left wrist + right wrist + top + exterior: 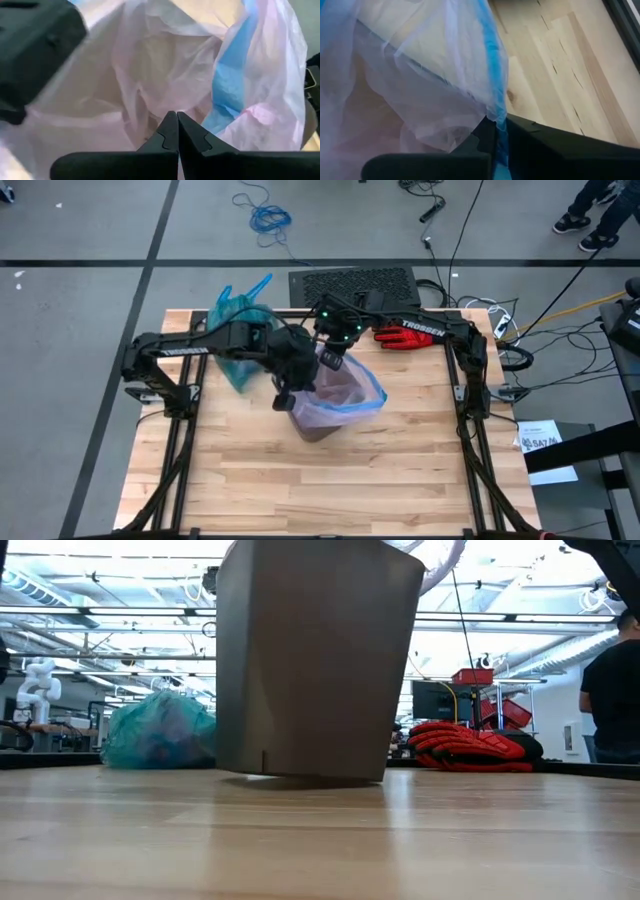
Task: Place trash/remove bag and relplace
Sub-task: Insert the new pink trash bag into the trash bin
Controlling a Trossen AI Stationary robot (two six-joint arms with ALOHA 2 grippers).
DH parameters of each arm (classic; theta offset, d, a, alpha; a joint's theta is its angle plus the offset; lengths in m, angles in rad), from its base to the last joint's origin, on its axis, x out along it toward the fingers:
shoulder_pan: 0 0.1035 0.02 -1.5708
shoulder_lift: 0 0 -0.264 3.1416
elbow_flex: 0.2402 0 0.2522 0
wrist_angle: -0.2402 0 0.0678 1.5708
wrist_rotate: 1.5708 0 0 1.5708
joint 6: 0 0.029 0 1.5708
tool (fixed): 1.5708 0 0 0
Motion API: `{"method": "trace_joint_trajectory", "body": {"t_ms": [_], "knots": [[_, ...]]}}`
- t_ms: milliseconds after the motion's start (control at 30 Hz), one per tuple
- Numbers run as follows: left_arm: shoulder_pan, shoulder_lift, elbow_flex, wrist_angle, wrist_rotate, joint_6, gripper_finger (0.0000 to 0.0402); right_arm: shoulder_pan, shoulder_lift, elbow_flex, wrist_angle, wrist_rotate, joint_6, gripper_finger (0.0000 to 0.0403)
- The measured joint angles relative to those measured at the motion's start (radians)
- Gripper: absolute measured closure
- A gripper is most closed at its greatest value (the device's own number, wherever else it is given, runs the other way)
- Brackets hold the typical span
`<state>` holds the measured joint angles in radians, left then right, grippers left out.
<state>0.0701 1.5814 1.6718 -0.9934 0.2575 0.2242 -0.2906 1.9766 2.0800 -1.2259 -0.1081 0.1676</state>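
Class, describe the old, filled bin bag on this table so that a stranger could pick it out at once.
On the wooden table, look behind the grey bin, toward the left arm's side. The teal-green bag sits there, bulging. Unlike the pale pink liner both grippers are fitting, it stands apart, untouched.

The worktop (400,470) is pale wood in glued strips, smooth with a soft sheen. The pink bag (350,395) is thin, translucent, crinkled plastic film with a blue strip. The teal bag (238,310) is glossy, wrinkled plastic. The bin (310,660) looks matt, smooth grey plastic. The red glove (465,747) is ribbed and rubbery.
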Motion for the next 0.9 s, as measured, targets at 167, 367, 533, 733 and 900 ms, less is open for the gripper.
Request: {"method": "trace_joint_trajectory", "body": {"t_ms": [167, 367, 533, 733, 900], "knots": [[-0.035, 0.000, 0.000, -0.025, 0.011, -0.062, 0.0401, -0.007, 0.000, 0.000, -0.001, 0.001, -0.010, 0.0392], [-0.097, -0.006, 0.000, -0.051, 0.022, -0.164, 0.0401, -0.011, 0.000, 0.000, -0.017, 0.005, -0.024, 0.0392], [-0.166, -0.052, 0.000, -0.045, -0.008, -0.281, 0.0401, -0.012, 0.000, 0.000, -0.020, 0.006, -0.037, 0.0392], [-0.288, -0.073, -0.006, -0.041, -0.167, -0.425, 0.0401, -0.016, 0.000, 0.000, -0.022, 0.005, -0.059, 0.0392], [-0.344, -0.072, -0.087, 0.018, -0.285, -0.521, 0.0401, -0.027, 0.000, 0.000, -0.022, 0.004, -0.065, 0.0392]]}}
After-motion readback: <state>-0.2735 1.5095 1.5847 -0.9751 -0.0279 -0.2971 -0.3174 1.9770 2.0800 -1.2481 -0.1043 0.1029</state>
